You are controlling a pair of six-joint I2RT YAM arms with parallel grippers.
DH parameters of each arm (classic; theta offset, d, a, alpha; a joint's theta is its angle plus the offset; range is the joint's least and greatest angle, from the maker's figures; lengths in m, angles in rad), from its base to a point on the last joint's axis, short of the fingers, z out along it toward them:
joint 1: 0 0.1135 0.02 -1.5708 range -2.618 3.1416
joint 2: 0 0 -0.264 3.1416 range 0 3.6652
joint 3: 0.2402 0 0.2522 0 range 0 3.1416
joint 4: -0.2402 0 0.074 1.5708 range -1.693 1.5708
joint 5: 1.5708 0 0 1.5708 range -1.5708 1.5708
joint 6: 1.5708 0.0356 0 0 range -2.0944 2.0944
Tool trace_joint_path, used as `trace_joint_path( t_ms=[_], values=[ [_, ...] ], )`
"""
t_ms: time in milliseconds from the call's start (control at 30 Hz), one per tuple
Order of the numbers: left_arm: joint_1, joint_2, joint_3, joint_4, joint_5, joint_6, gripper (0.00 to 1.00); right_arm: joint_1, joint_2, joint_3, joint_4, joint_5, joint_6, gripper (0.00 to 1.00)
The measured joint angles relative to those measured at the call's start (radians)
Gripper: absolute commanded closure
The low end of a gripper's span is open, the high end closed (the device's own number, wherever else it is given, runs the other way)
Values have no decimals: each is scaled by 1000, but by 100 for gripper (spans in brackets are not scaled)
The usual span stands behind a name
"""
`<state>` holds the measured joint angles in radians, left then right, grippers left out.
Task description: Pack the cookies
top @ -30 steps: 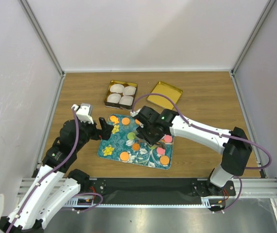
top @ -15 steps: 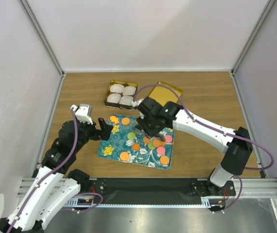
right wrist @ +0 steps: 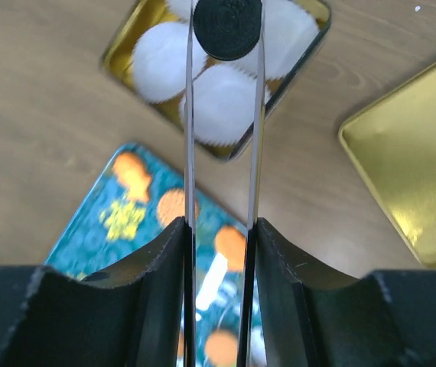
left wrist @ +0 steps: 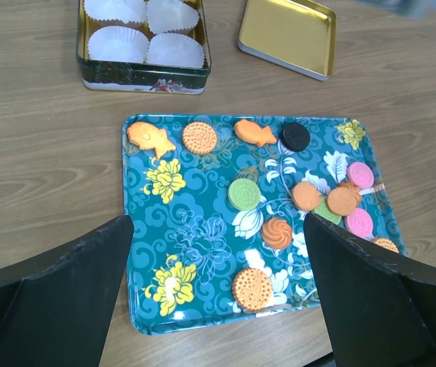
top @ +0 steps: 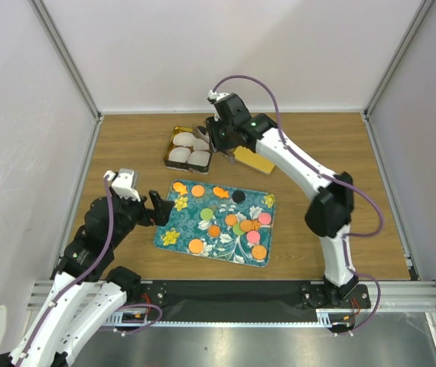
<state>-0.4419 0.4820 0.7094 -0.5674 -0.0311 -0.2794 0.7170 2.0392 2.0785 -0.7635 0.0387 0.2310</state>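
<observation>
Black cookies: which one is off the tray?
The black cookie held in the jaws of the right gripper, above the tin of white cups; the other black cookie lies on the tray.

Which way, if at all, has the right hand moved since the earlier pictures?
Yes. The right hand has moved from above the tray, away from the robot, to above the tin, gripping a black cookie.

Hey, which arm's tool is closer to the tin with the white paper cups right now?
Right. The right tool hangs over the tin, gripping a black cookie; the left tool sits open by the tray's left edge, short of the tin.
</observation>
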Motion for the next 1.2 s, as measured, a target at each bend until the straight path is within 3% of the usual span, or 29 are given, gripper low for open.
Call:
trace_joint_path(
  t_ms=[133,300,1200],
  values=[
    [-1,-18,0,0,-3,0,0,-38,153,122,24,6,9,66],
    [-1,-33,0,3,-3,0,0,-75,243,156,28,-8,24,64],
    [-1,-22,-3,5,-3,0,0,-73,248,138,50,-23,30,50]
  ],
)
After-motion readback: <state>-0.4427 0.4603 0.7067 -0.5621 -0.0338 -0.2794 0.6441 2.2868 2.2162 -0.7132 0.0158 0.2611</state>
